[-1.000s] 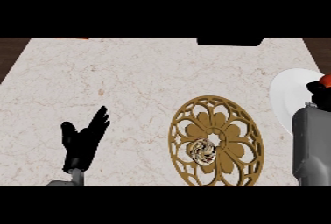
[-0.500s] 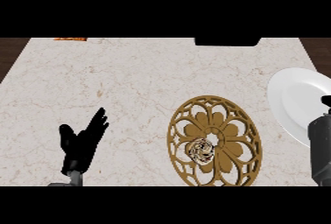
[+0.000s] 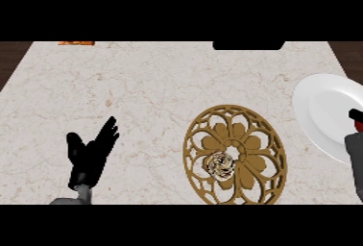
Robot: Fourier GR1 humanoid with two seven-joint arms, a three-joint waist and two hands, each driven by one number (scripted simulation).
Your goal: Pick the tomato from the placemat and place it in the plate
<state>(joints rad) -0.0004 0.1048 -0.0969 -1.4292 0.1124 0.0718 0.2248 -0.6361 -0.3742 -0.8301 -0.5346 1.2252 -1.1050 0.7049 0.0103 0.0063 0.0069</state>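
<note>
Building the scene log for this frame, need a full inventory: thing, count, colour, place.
counter: 1, pale marble, fills the view
placemat: 1, round gold openwork, centre right
plate: 1, white, right edge, partly cut off
red sliver: 1, over the plate at the right edge; too little shows to identify
orange item: 1, far left edge of counter, mostly cut off
dark block: 1, black, far edge
left robot hand: 1, black, open, resting lower left
right forearm: 1, grey, right edge; its robot hand cannot be made out
</note>
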